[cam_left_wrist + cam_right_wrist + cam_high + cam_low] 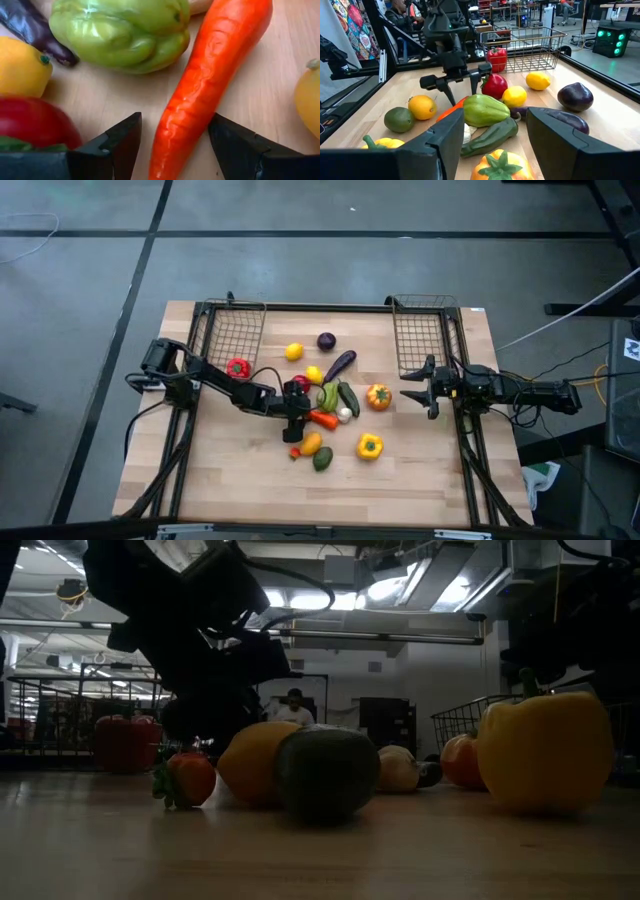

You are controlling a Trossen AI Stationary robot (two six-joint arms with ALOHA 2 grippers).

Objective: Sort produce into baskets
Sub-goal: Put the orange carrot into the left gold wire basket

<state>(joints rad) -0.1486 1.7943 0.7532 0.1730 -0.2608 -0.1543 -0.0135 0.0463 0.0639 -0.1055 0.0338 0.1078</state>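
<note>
I have the left gripper (172,145) down mid-worktop, fingers spread around the carrot (210,75) without clamping it, while the right gripper (422,387) waits open beside the right-edge basket (420,335).

Light wooden table (420,470) bearing two wire baskets (235,332) (424,330) at its far edge; loose produce clustered centrally: carrot (323,419), yellow pepper (369,446), avocado (322,459), lemon (293,352), eggplant (339,364).

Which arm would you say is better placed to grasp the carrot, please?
Left: its gripper already has open fingers either side of the carrot. The right gripper hovers by the right basket.
</note>
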